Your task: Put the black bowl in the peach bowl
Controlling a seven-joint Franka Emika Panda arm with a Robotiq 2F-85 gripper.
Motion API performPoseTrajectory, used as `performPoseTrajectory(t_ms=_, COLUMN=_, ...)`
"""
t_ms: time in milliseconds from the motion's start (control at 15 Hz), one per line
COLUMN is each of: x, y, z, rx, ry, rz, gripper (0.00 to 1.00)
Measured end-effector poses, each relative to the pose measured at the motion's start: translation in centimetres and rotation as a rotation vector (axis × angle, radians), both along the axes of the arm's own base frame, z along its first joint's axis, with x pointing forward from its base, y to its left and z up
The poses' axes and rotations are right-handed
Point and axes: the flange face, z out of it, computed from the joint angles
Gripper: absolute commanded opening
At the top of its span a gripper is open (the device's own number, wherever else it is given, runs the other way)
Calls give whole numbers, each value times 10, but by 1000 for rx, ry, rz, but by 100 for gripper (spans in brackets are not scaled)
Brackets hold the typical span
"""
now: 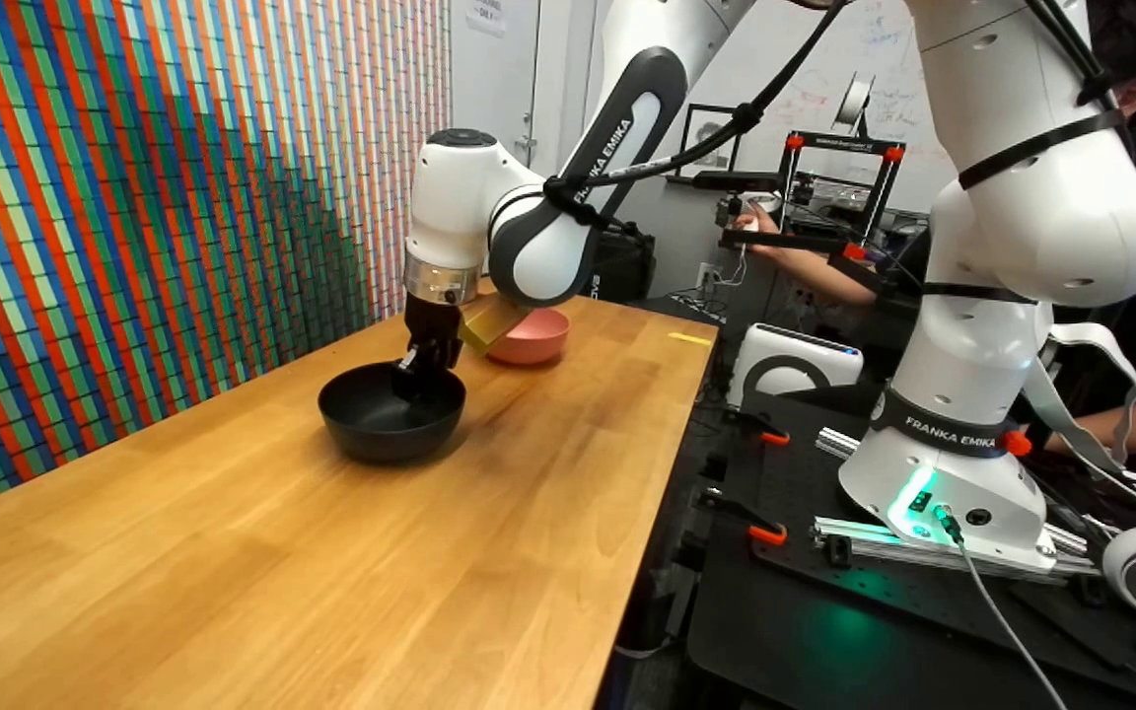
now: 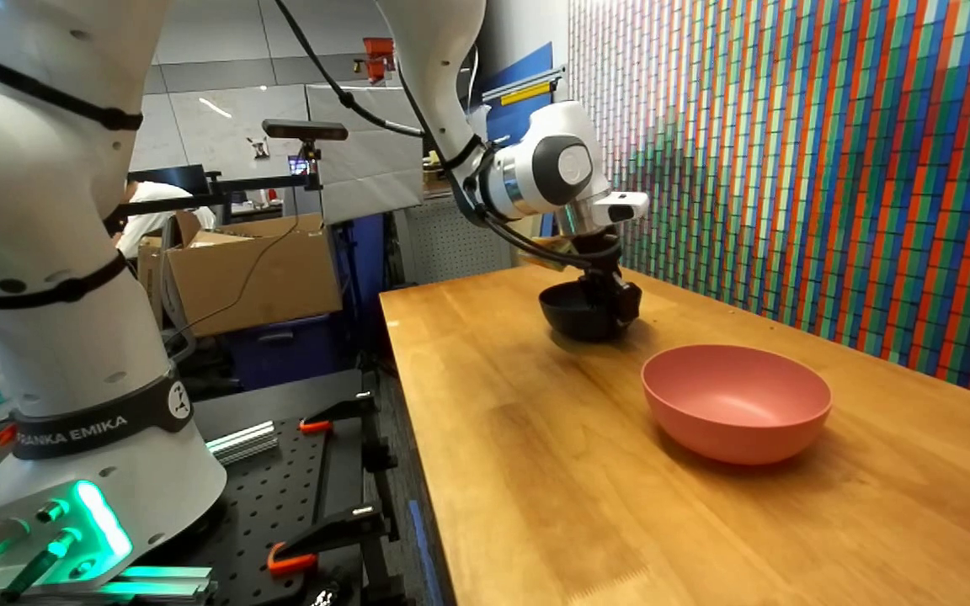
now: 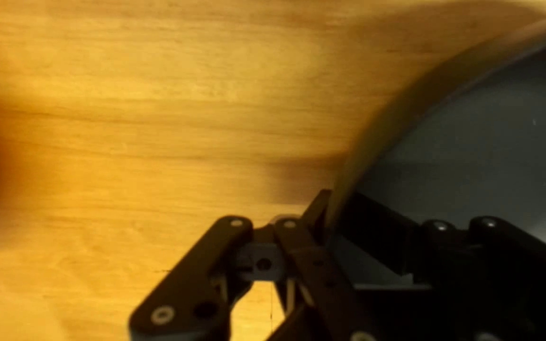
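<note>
we have the round, smooth-walled, plastic-looking black bowl [image 1: 390, 436] on or just above the honey-coloured wooden table [image 1: 331, 592]; whether its base touches, we cannot tell. the black two-fingered gripper [image 3: 337, 204] looks closed on its rim, one finger [image 3: 382, 232] inside the wall and the other outside, at nine o'clock of the bowl in the wrist view. we judge the bowl light, stiff and hard to break, but slick enough to swivel on a single pinch, so we would want a firm, square bite on that thin edge and a slow lift. the round, plain, plastic-looking peach bowl [image 2: 738, 412] stands upright and apart, at four o'clock from the black one in an exterior view.
</note>
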Motion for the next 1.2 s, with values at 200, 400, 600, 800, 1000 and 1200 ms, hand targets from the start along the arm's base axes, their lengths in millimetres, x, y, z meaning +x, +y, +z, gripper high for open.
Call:
performPoseTrajectory(t_ms=200, x=3, y=4, z=13, rx=8, ry=11, rz=-11, gripper=0)
performPoseTrajectory(t_ms=400, x=5, y=-3, z=24, rx=-6, ry=39, rz=-13, gripper=2)
performPoseTrajectory(t_ms=600, x=6, y=-19, z=34, rx=-45, ry=68, rz=1, gripper=2)
performPoseTrajectory(t_ms=800, x=9, y=-41, z=39, rx=-78, ry=95, rz=-5, gripper=2)
performPoseTrajectory(t_ms=1000, x=18, y=-77, z=49, rx=-110, ry=101, rz=-30, gripper=1)
performPoseTrajectory(t_ms=1200, x=37, y=-128, z=69, rx=-158, ry=74, rz=-71, gripper=2)
